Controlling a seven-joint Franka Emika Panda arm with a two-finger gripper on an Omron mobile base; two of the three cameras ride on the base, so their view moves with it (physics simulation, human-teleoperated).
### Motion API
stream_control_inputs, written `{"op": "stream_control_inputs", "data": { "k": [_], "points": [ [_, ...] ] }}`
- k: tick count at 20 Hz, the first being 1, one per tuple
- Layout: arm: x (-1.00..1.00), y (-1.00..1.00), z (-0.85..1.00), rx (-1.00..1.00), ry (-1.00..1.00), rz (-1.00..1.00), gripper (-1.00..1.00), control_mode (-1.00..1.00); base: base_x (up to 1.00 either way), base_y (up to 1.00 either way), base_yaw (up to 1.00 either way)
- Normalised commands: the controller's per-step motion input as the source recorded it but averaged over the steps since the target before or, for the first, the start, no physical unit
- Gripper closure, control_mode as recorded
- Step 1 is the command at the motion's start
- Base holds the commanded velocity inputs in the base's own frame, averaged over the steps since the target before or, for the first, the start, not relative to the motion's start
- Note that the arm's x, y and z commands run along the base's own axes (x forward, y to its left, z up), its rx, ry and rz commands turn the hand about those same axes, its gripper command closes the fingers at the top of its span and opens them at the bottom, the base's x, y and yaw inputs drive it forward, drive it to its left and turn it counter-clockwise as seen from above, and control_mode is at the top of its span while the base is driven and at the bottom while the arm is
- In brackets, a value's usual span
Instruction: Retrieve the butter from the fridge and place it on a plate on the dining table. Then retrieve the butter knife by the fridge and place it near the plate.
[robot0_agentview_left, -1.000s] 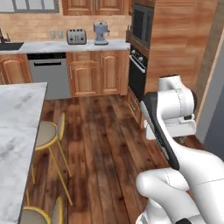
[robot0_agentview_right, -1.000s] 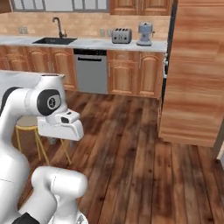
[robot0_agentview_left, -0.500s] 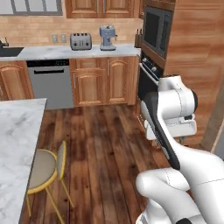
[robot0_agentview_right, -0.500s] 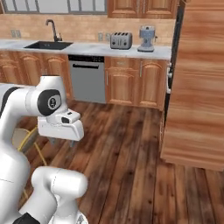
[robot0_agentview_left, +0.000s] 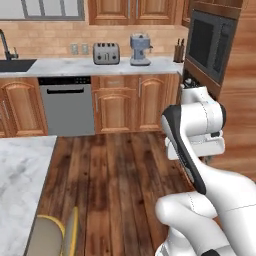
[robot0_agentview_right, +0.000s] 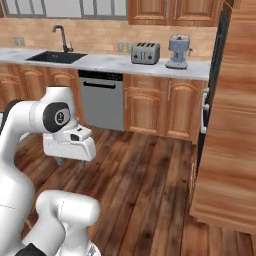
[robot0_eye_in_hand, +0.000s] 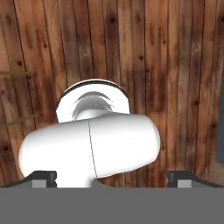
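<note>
Wooden floor (robot0_eye_in_hand: 175, 65), arm folded, gripper (robot0_eye_in_hand: 112, 176) spread downward

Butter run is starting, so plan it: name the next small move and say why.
Probably drive the base on to look for the fridge. The claw is open with nothing in it, hanging over bare floor, and what lies ahead is the dishwasher, toaster and oven, nothing to grasp yet.
</note>
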Motion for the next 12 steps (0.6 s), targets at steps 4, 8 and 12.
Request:
{"op": "stream_control_inputs", "data": {
  "k": [4, 8, 12],
  "points": [
    [0.00, 0.00, 0.00, 0.00, 0.00, 0.00, -1.00, 1.00, 1.00, 0.00, 0.13],
    [0.00, 0.00, 0.00, 0.00, 0.00, 0.00, -1.00, 1.00, 1.00, 0.00, 0.23],
    [0.00, 0.00, 0.00, 0.00, 0.00, 0.00, -1.00, 1.00, 1.00, 0.00, 0.26]
  ]
}}
